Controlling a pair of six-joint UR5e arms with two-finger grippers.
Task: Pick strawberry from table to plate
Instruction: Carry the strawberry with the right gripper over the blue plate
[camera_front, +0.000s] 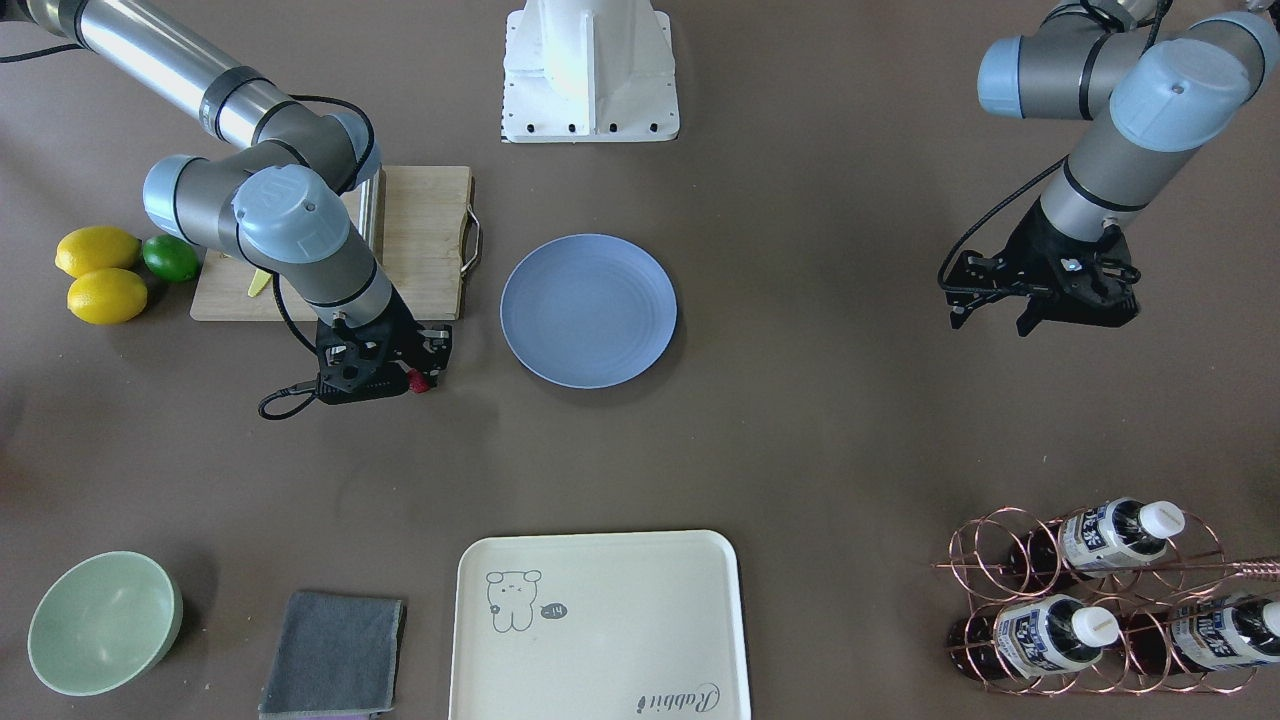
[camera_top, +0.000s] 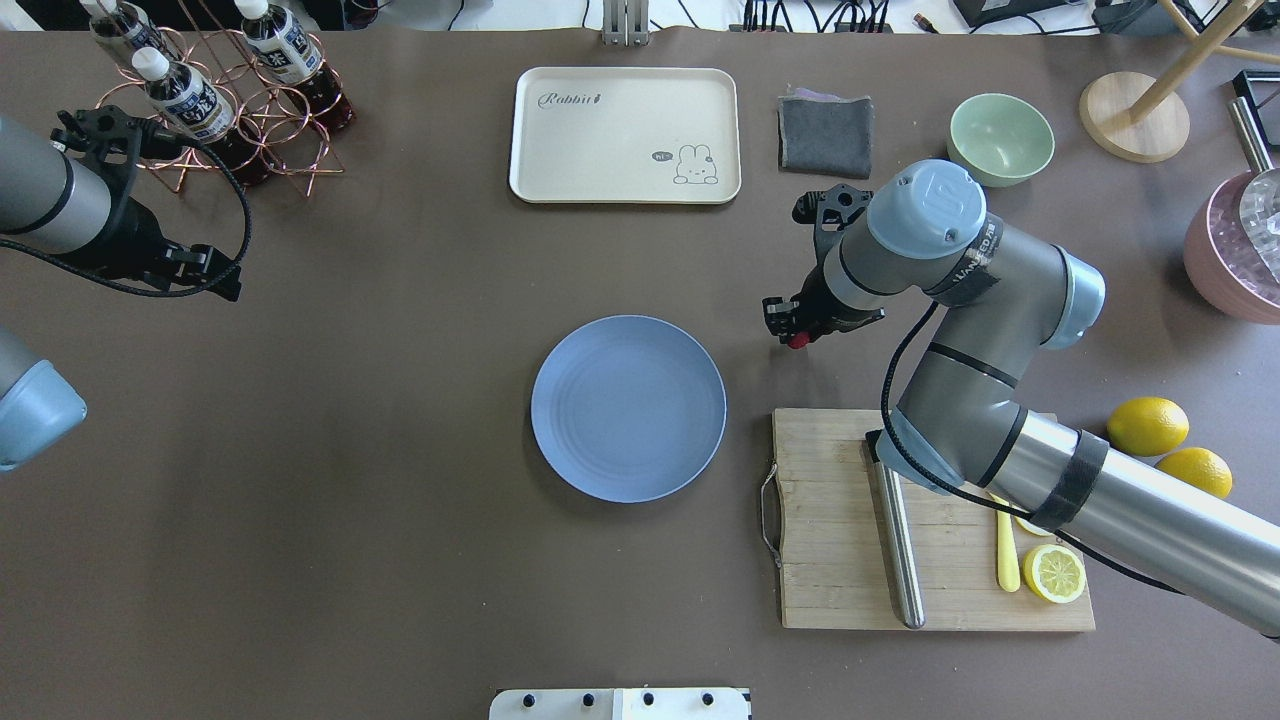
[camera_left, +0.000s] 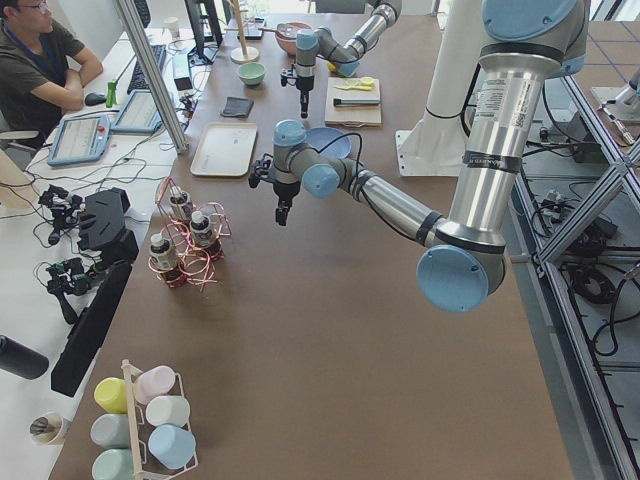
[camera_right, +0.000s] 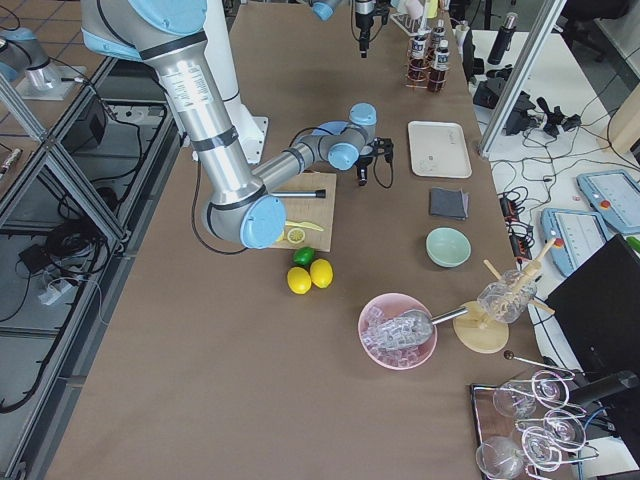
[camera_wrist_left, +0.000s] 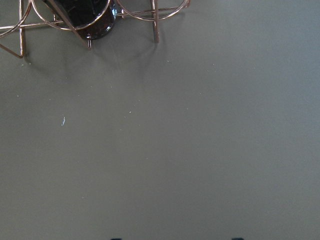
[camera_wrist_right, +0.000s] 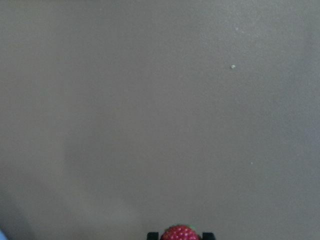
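The strawberry (camera_wrist_right: 180, 233), small, red and bumpy, sits between the fingertips of my right gripper (camera_wrist_right: 180, 236), which is shut on it. In the overhead view the right gripper (camera_top: 795, 336) holds the strawberry (camera_top: 797, 342) over the grey-brown table (camera_top: 400, 400), just to the right of the light-blue plate (camera_top: 628, 407) and apart from it. The front-facing view shows the strawberry (camera_front: 418, 381) left of the plate (camera_front: 588, 310), which has nothing on it. My left gripper (camera_front: 988, 318) hangs open far off, near the bottle rack.
A wooden cutting board (camera_top: 840, 520) with a steel rod, yellow knife and lemon half lies beside the plate. Lemons (camera_top: 1147, 425) sit beyond it. A cream tray (camera_top: 625, 135), grey cloth (camera_top: 825, 135), green bowl (camera_top: 1000, 138) and copper bottle rack (camera_top: 220, 110) line the far side.
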